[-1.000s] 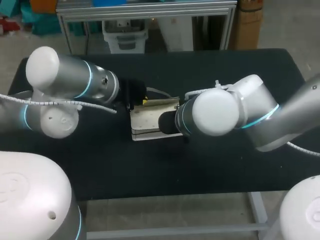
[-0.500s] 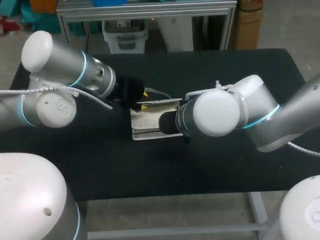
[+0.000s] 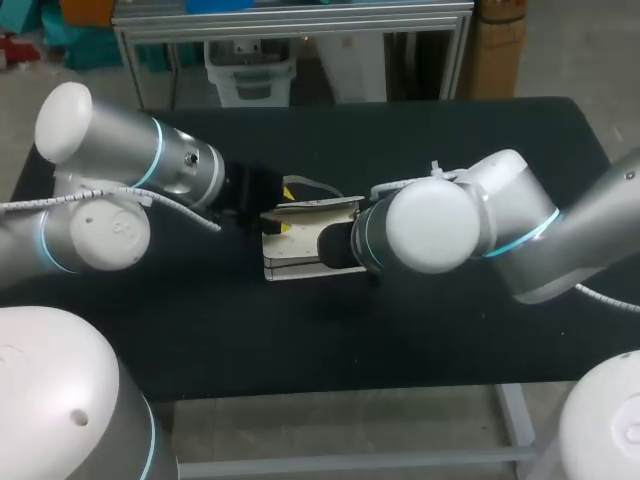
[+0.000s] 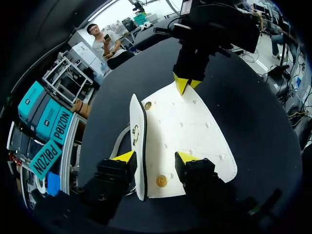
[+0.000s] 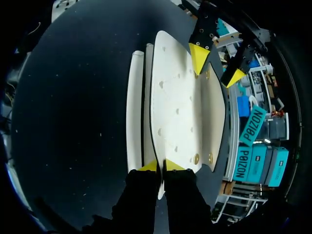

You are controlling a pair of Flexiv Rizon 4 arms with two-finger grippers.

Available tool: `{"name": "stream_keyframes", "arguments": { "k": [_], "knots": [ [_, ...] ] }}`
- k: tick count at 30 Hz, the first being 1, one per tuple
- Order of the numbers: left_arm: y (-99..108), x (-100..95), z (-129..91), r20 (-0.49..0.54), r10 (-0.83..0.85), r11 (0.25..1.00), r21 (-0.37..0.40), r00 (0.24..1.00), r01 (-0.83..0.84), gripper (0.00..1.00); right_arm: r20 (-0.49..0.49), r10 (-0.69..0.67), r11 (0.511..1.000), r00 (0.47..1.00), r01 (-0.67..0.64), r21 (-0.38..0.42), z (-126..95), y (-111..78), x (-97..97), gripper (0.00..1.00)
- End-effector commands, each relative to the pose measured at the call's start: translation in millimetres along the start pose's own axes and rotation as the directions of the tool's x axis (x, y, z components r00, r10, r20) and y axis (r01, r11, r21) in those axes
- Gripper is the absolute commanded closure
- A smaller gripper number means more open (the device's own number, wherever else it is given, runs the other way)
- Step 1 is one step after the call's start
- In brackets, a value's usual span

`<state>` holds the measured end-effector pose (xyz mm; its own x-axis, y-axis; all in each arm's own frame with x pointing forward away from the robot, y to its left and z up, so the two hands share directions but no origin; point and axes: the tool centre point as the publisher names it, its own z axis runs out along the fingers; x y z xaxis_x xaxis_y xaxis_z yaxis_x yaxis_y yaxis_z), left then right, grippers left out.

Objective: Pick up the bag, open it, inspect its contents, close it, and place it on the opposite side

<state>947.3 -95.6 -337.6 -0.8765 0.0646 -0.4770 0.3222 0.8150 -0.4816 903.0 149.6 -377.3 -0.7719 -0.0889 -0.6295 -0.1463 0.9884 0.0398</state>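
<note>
So, progress check: roughly the "open it" stage, by the look of it. The bag [image 3: 292, 255] is found about mid-table [image 3: 450, 340], well short of either side. Whether it's lifted a bit or just sitting on the black top can't really be told from above.

The right gripper [image 5: 161, 165] is pinched tight on the near edge of the flap [image 5: 175, 97], fingers practically together with the white sheet clamped between them. The left gripper [image 4: 156, 157] is spread wide at the other end. The bag's thin upright edge and part of the flap sit between its fingers, but nothing looks squeezed there, so it's counted as not holding anything.

Gold snaps [image 4: 161, 181] are exposed on the flap's face in the left wrist view. That suggests the flap is already unfastened and folded back, or at least partly.

What's probably done: the bag is grabbed and the flap is popped. What's left, judging from this: the mouth isn't properly spread yet and no contents can be seen. So the inspection is still to be done, then the closing, then the carry-over to the opposite side. Less than halfway, it'd be guessed.
</note>
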Motion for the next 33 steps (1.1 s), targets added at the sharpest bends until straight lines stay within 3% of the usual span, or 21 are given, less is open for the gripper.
{"name": "stream_keyframes", "arguments": {
  "k": [1, 15, 29, 33],
  "knots": [
    [-0.1, -16.6, 15.7, -0.042, -0.017, 1.000, -0.013, 0.999, 0.016, 0.47, 0.003, 0.000, 1.000, 1.000, 0.000, -0.003, 0.5, -1.1, 1.2, 1.00],
    [6.1, -35.5, 39.7, -0.098, -0.060, 0.997, -0.059, 0.993, 0.054, 0.47, 0.003, 0.000, 1.000, 1.000, 0.000, -0.003, 0.5, -1.1, 1.2, 1.00],
    [8.9, -46.4, 41.2, -0.115, -0.090, 0.993, -0.093, 0.989, 0.079, 0.61, 0.003, 0.000, 1.000, 1.000, 0.000, -0.003, 0.5, -1.1, 1.2, 1.00],
    [9.3, -47.2, 42.3, -0.124, -0.093, 0.992, -0.100, 0.988, 0.081, 0.73, 0.003, 0.000, 1.000, 1.000, 0.000, -0.003, 0.5, -1.1, 1.2, 1.00]
  ]
}}
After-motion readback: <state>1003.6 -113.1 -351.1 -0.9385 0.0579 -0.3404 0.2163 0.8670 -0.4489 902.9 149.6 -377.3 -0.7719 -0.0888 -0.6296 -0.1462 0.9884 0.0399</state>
